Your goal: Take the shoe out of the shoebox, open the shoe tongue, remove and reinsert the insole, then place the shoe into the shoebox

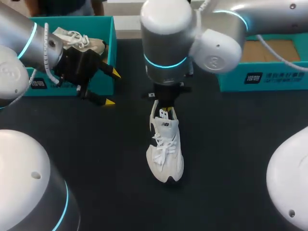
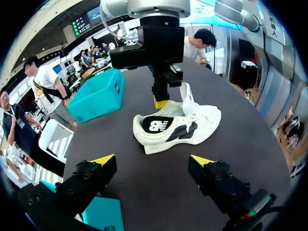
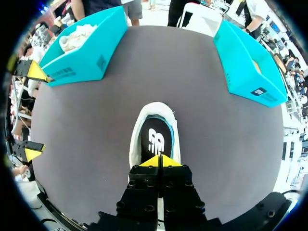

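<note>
Our right gripper (image 1: 166,109) is at the mouth of the white shoe (image 1: 166,149), mid-table.
The shoe lies on the black table (image 1: 231,144) between 2 teal boxes and well apart from both, toe towards us and tongue standing up. The right gripper's 2 yellow tips are pressed together over the logo-printed insole (image 3: 155,140); we cannot tell whether they pinch anything. Our left gripper (image 1: 112,87) hovers with its claw spread wide, holding nothing, just in front of the left shoebox (image 1: 110,38), which holds a second shoe (image 1: 79,41). The right shoebox (image 1: 260,77) sits at the table's far right.
</note>
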Robot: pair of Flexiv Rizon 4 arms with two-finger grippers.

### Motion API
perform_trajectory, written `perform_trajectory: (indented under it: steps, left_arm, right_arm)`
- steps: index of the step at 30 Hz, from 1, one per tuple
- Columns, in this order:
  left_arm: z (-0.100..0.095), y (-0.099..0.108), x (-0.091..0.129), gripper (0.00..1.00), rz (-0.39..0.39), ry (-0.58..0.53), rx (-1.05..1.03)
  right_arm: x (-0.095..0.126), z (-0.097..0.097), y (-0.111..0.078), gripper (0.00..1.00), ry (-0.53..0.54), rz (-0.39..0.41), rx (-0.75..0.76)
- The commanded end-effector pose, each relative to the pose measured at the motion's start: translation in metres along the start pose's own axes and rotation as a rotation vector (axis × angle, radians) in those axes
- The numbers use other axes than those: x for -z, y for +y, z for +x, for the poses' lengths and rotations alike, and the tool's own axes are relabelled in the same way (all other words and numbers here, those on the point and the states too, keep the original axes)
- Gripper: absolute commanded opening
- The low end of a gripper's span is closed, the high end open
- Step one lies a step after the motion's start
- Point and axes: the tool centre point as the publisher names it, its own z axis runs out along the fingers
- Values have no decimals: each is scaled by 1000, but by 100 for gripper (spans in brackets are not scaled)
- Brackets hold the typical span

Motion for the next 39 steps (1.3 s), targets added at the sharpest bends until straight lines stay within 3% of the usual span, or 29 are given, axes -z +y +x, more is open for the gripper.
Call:
perform_trajectory:
  steps: [1,16,25,39]
  left_arm:
    - [0,0,0,100,-3,1,0]
    - [0,0,0,100,-3,1,0]
    - [0,0,0,100,-3,1,0]
    - [0,0,0,100,-3,1,0]
  right_arm:
    - [-8,4,-2,0,-74,21,-10]
    - [-46,0,-15,0,-97,7,-118]
    - [-60,-5,-17,0,-160,6,-102]
    - [-102,-1,-17,0,-142,38,-85]
